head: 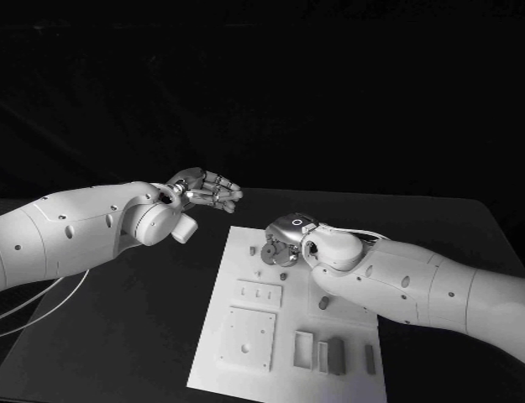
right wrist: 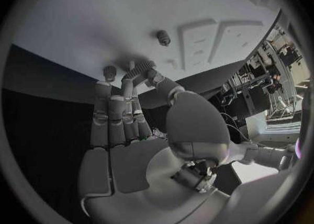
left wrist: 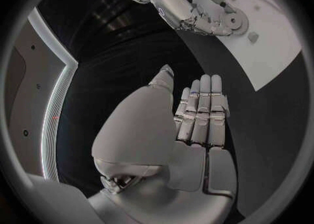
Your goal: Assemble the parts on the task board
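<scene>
The board (head: 289,323) lies at the middle of the black table (head: 129,336), running from about 12 o'clock near the hands down to 6 o'clock. The right hand (head: 284,243) is down on the board's far end, at roughly 12 o'clock on the plate, with its fingertips (right wrist: 134,75) pinching a small toothed gear (right wrist: 141,68) against the white surface; the left wrist view shows the same gear (left wrist: 232,22) as a round disc under those fingers. Small pegs stand close by: one (right wrist: 163,37) just beyond the gear, another (right wrist: 109,70) beside the fingertips. The left hand (head: 205,191) hangs over bare table at about 10 o'clock from the board, apart from it, holding nothing, its fingers (left wrist: 203,109) straight and pressed together side by side. Further along the board, toward 6 o'clock, sit a small raised plate (head: 259,293) with slots, a larger square plate (head: 248,337) below it, and at about 5 o'clock a row of upright blocks (head: 330,354). A lone peg (head: 324,303) stands at about 3 o'clock from the small plate.
</scene>
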Motion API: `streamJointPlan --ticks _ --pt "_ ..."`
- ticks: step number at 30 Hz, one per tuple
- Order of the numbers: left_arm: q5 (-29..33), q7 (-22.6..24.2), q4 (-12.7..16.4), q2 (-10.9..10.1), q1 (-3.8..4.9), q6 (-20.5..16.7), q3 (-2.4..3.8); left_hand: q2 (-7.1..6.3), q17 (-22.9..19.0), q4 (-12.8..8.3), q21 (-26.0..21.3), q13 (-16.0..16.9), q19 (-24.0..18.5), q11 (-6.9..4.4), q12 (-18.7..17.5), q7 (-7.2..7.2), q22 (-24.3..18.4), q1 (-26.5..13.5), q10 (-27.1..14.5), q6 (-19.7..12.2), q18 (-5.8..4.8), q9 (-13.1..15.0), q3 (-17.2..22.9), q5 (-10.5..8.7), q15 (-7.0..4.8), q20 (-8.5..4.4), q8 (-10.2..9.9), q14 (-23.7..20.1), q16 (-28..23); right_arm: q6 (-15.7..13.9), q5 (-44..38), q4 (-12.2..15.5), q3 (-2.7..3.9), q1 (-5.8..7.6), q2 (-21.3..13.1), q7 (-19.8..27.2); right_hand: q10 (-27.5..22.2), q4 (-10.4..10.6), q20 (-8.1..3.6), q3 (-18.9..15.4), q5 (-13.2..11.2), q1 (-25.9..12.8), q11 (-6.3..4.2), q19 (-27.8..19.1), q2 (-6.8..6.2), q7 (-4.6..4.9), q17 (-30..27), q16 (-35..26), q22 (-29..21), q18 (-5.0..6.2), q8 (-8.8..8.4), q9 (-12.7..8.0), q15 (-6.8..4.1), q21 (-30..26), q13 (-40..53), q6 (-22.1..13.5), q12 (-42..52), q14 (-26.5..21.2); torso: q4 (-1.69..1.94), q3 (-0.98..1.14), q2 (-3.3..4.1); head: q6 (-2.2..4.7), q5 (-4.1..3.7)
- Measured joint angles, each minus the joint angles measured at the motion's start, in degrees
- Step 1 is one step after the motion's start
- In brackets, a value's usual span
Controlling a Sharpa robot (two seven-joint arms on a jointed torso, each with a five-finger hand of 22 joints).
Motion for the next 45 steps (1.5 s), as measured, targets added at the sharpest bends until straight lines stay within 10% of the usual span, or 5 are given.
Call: streamJointPlan --ticks 24,34,45 --pt "0.0 0.0 0.1 -0.2 0.0 0.0 0.0 0.0 0.1 0.2 0.0 0.0 0.2 0.0 0.0 0.0 0.1 0.0 0.0 0.0 -0.3 0.0 0.2 0.0 0.0 0.2 0.0 0.0 -0.2 -0.4 -0.1 0.4 0.08 0.09 -1.2 -0.7 0.0 -0.2 0.0 0.2 0.0 -0.5 0.0 0.0 -0.5 0.02 -0.2 0.0 0.0 -0.32 -0.13 -0.2 -0.13 0.0 0.0 0.0 0.0 -0.1 0.07 -0.01 0.01 0.15 -0.3" --pt "0.0 0.0 0.1 -0.2 0.0 0.0 -0.01 0.0 0.1 0.2 0.0 0.0 0.2 0.0 0.0 0.0 0.1 0.0 0.0 0.0 -0.31 0.0 0.2 0.0 0.0 0.2 0.0 0.0 -0.2 -0.3 0.0 0.0 0.07 0.1 -0.9 -0.8 -0.2 1.8 0.01 0.9 0.0 -1.4 0.22 0.0 -4.79 2.01 -0.4 0.0 0.0 -0.41 -2.61 -1.3 -0.1 0.0 0.0 -1.3 0.0 -0.1 0.08 -0.04 0.02 0.17 -0.34" --pt "0.0 0.0 0.1 -0.2 0.0 0.0 -0.01 0.0 0.2 0.2 -0.2 0.0 0.2 0.0 0.0 0.2 0.1 0.0 0.0 -0.2 -0.33 0.0 0.2 0.0 0.0 0.2 0.0 0.0 -0.2 0.0 0.1 -0.8 0.01 0.07 -0.1 -1.1 -0.6 4.3 0.09 1.2 0.0 -1.7 0.62 -0.1 -7.49 2.06 -0.5 0.2 0.0 -0.36 -3.56 -1.8 0.18 0.0 0.0 -2.3 0.2 -0.4 0.14 -0.06 0.02 0.14 -0.47"
